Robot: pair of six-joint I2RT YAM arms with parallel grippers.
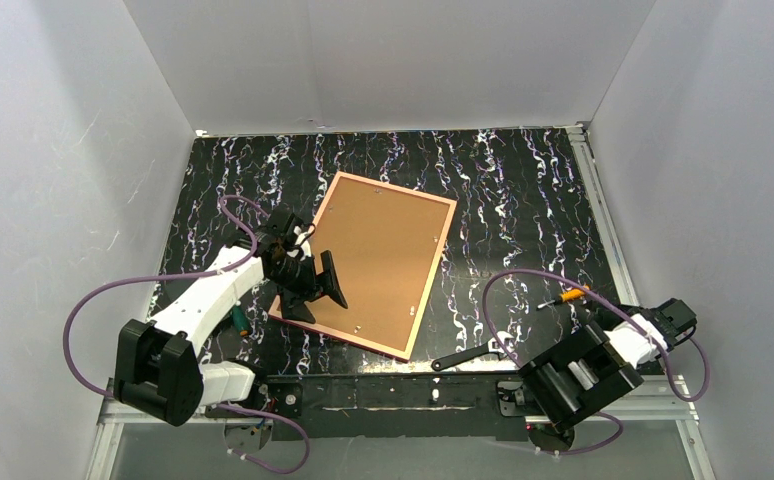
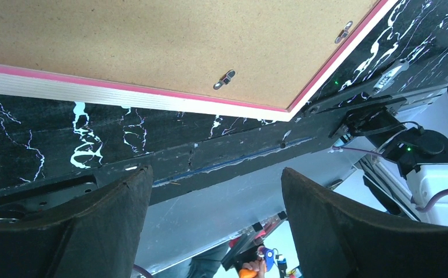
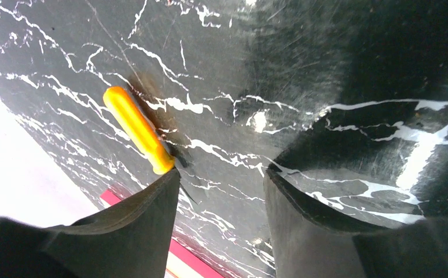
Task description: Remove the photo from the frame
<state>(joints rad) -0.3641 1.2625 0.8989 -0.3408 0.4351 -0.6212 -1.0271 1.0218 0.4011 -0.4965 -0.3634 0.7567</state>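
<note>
The frame (image 1: pixel 375 262) lies face down in the middle of the table, brown fibreboard back up inside a pink-red border. The photo is hidden under the backing. My left gripper (image 1: pixel 315 292) hangs over the frame's near-left edge, open and empty. In the left wrist view the gripper (image 2: pixel 216 174) has its jaws wide apart, with the frame's edge (image 2: pixel 152 92) and small metal clips (image 2: pixel 226 78) beyond them. My right gripper (image 1: pixel 679 316) is at the table's right side, far from the frame, open and empty (image 3: pixel 221 174).
An orange-handled screwdriver (image 1: pixel 568 297) lies right of the frame, just past my right fingers (image 3: pixel 138 130). A green-handled tool (image 1: pixel 238 320) lies by the left arm. A black tool (image 1: pixel 463 357) lies near the front edge. White walls enclose the table.
</note>
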